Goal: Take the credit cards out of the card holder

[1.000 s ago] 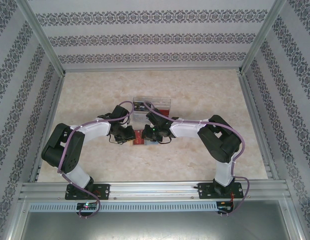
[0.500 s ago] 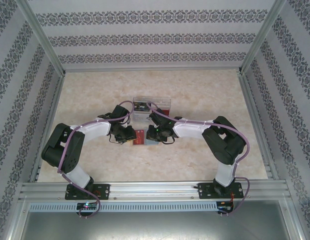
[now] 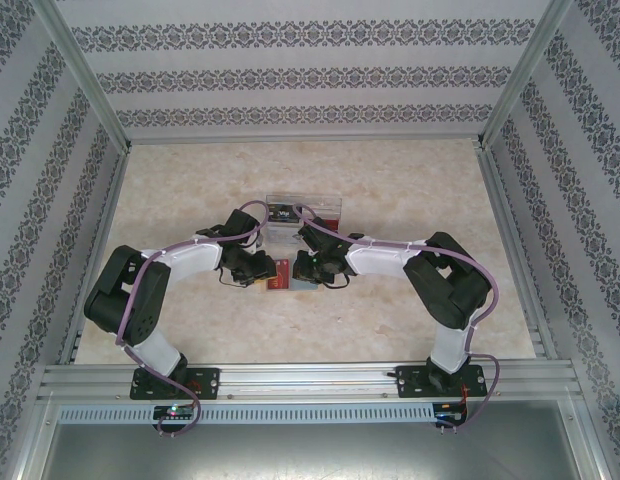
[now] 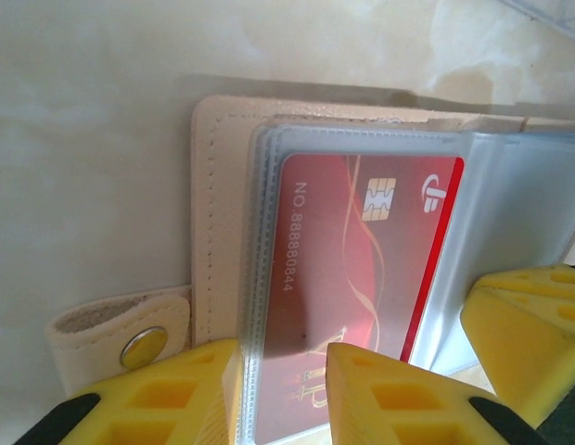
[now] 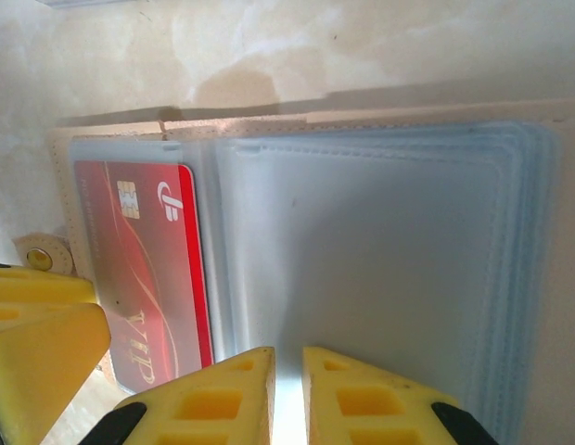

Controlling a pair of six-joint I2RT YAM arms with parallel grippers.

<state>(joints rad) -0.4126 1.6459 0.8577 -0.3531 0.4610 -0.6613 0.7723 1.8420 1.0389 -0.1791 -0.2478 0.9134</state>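
Observation:
The card holder is a beige snap-tab wallet with clear plastic sleeves, lying open on the table between the two grippers. A red VIP credit card with a gold chip sits in its left sleeve. My left gripper is open, one finger on the sleeves' stacked edge and the other over the red card. My right gripper is nearly shut on the near edge of a blue-grey, empty-looking sleeve. Seen from above, the left gripper and right gripper are about a card's width apart.
A clear plastic box holding a black and a red card stands just behind the wallet. The right gripper's finger crowds the left wrist view. Patterned walls and aluminium rails enclose the marble-look table.
My right gripper has shifted slightly back and to the right over the wallet, and a pale sleeve now shows beside the red card. The left arm has barely moved.

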